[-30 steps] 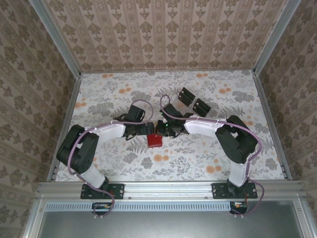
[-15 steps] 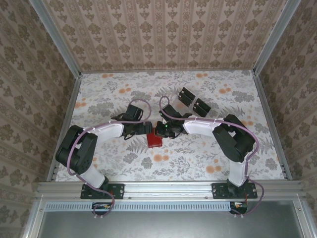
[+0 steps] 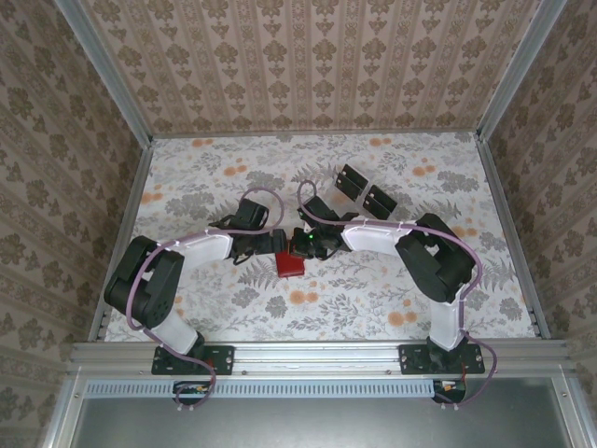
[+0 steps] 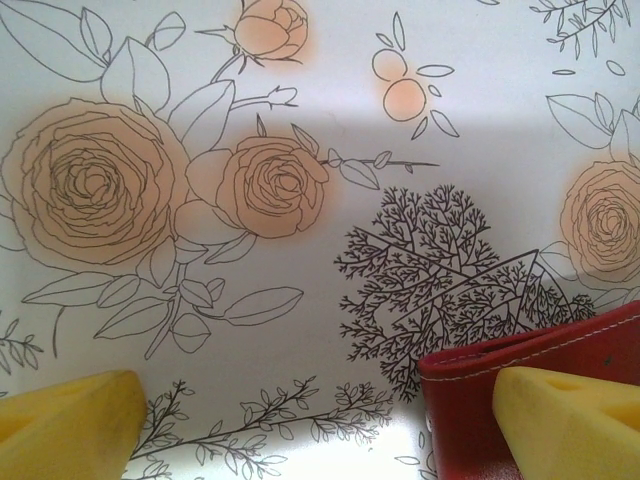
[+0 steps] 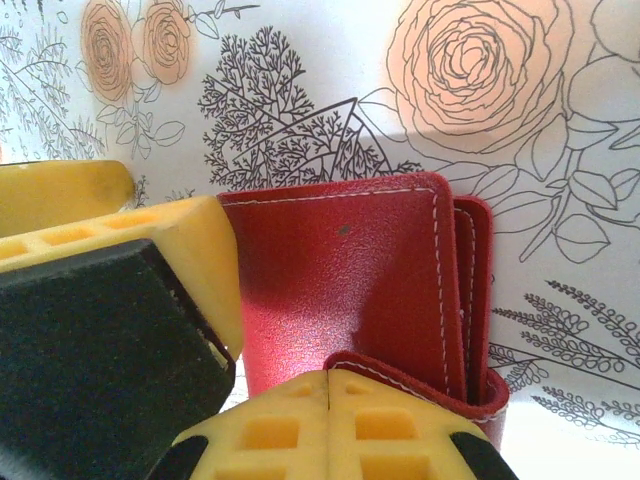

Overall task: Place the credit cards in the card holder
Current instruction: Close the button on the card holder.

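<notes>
**Floral table [image 3: 401, 280]: card holder braced under both arms**

We find the red card holder [image 3: 291, 264] lying flat near the table's centre, folded or nearly so, directly below both wrists. The right fingers [image 5: 390, 430] are closed, tips together at one flap, whose red edge curls up against them. We judge this placement serves to lift the cover, though we cannot tell whether leather is actually pinched. The left fingers [image 4: 570, 410] stand fully open, one tip over the holder's corner and the other well apart over bare table. We judge this spread is meant to steady the holder as it opens. The credit cards [image 3: 352, 179] lie farther back, well apart from the holder, none inserted. Opening comes first; card pickup follows.
</notes>
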You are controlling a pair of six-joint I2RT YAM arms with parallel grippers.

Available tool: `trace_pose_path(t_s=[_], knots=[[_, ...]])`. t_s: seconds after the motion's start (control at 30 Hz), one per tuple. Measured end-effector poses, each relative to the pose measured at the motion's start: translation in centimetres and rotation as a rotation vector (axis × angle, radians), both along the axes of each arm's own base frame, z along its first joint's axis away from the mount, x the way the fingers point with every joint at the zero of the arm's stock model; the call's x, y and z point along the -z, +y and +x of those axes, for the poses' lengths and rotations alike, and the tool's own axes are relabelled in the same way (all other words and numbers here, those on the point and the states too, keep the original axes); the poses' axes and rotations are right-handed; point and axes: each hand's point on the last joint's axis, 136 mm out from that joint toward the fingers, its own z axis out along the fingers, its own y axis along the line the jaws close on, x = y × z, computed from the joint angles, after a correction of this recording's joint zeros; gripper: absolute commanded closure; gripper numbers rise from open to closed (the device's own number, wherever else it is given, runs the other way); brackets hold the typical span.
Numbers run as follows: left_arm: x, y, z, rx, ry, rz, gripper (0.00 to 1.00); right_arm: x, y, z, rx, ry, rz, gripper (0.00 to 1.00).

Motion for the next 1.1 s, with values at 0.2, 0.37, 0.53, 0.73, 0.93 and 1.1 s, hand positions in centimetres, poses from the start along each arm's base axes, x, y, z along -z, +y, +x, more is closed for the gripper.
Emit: trace_pose_path(t_s=[0.2, 0.37, 0.53, 0.73, 0.93, 1.1], knots=[[0.03, 0.02, 0.06, -0.007, -0.004, -0.003, 0.00, 0.24, 0.14, -0.02, -0.004, 0.008, 0.001, 1.00], [0.07, 0.05, 0.04, -0.008, -0.006, -0.004, 0.00, 0.39, 0.28, 0.04, -0.006, 0.017, -0.003, 1.00], [0.03, 0.04, 0.04, -0.010, -0.008, -0.007, 0.00, 0.55, 0.23, 0.11, -0.004, 0.023, -0.008, 1.00], [0.06, 0.03, 0.06, -0.011, -0.010, -0.009, 0.00, 0.68, 0.23, 0.12, -0.001, 0.027, -0.008, 1.00], [-0.02, 0.02, 0.06, -0.011, -0.014, -0.011, 0.00, 0.66, 0.27, 0.10, 0.000, 0.029, -0.006, 0.99], [-0.04, 0.03, 0.07, -0.011, -0.014, -0.011, 0.00, 0.41, 0.31, 0.18, -0.002, 0.033, -0.005, 0.83]])
